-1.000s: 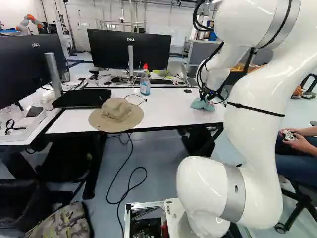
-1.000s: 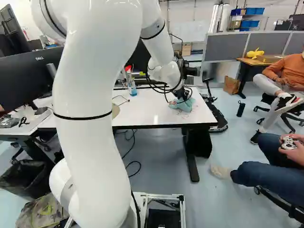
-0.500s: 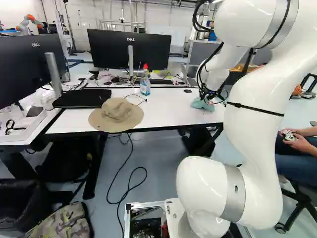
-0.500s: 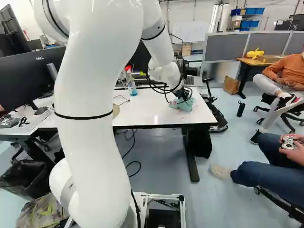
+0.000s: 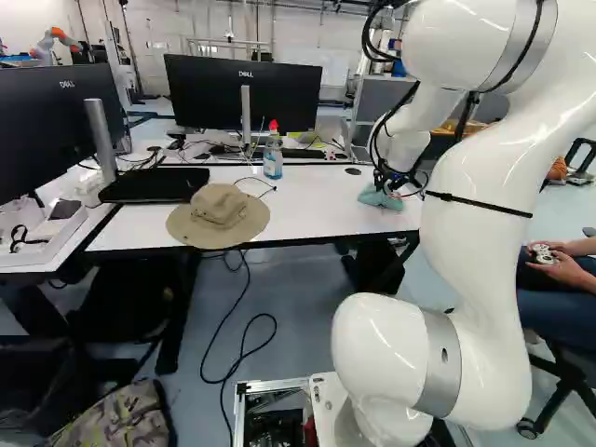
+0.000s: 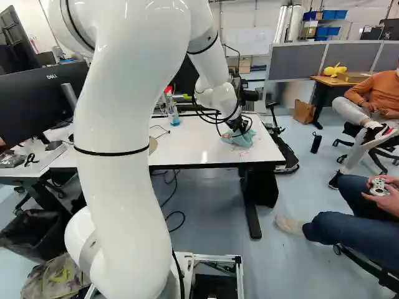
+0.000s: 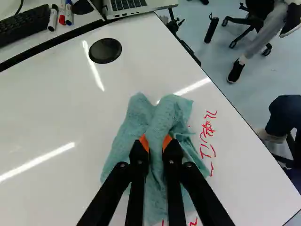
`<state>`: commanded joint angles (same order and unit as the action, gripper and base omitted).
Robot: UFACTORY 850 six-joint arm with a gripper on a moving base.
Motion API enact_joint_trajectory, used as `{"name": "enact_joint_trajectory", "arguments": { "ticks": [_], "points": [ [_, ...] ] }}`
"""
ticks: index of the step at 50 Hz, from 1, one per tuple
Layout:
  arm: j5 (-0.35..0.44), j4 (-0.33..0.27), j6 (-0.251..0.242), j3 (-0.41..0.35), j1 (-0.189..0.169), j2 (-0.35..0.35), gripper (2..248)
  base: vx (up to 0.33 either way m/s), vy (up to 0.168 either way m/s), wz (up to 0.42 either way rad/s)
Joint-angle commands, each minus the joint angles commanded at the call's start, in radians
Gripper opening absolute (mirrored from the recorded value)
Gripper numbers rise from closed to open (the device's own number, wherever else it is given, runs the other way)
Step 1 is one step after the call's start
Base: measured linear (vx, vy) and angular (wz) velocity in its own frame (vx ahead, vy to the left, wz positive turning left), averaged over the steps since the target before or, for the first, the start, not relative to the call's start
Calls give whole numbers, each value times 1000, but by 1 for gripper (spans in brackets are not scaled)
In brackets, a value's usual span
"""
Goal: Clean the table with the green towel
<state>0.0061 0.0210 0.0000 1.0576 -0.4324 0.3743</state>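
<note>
At the right part of the white table [image 6: 193, 144], my gripper [image 6: 237, 128] points down onto the green towel [image 6: 244, 139]. Seen from the wrist, both orange-padded fingers of the gripper [image 7: 156, 142] pinch a raised fold of the blue-green towel [image 7: 162, 114] from two sides. The cloth spreads over the tabletop around them, crumpled. Red handwriting [image 7: 207, 134] runs along one side of the towel, and a few red strokes show near the finger bases. Whatever lies beneath the cloth is hidden.
A beige hat [image 5: 219, 216], a spray bottle [image 5: 273, 156] and a black laptop-like slab [image 5: 154, 184] lie or stand on the table. Monitors [image 5: 244, 93] rise behind. A black disc [image 7: 105, 51] is set ahead of the towel. Another robot [image 5: 54, 42] stands far back.
The arm's links have shifted slightly, and the gripped towel has stayed in place on the tabletop with the gripper. The base and the other table things have stayed put.
</note>
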Motion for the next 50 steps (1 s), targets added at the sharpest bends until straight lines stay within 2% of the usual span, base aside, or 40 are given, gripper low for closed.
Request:
{"name": "enact_joint_trajectory", "arguments": {
  "ticks": [15,50],
  "points": [
    [-47,0,0,0,0,0,47,0,0,0],
    [-60,0,0,0,0,0,47,0,0,0]
  ]
}}
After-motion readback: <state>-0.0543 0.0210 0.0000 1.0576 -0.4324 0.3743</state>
